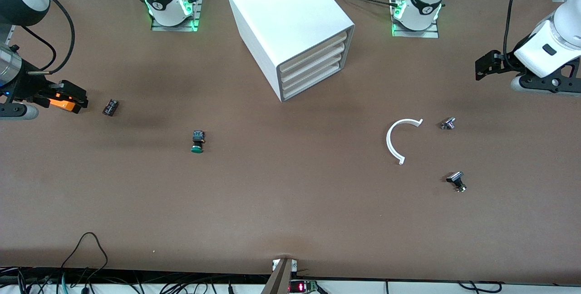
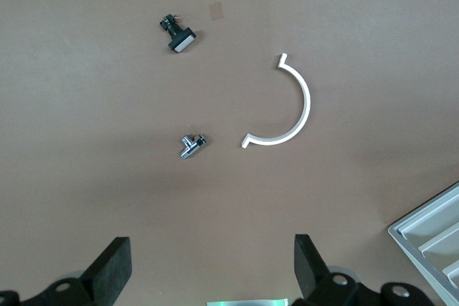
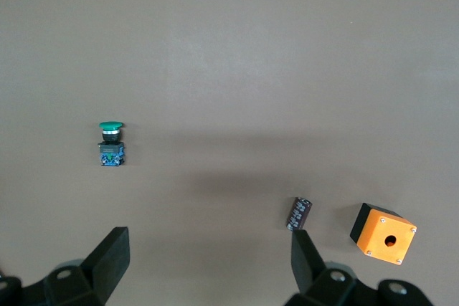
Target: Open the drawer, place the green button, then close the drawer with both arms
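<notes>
Fingers of my left gripper [image 2: 208,274] and right gripper [image 3: 208,270] are spread wide, holding nothing. Little green-capped push button [image 1: 197,141] lies on the brown bench [image 1: 290,212]; all the white cabinet's [image 1: 281,17] drawers are shut.

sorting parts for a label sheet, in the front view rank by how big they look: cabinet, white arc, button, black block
1. cabinet
2. white arc
3. button
4. black block

The button and the black block look close in size; the button only slightly bigger, so that order is unsure.
</notes>
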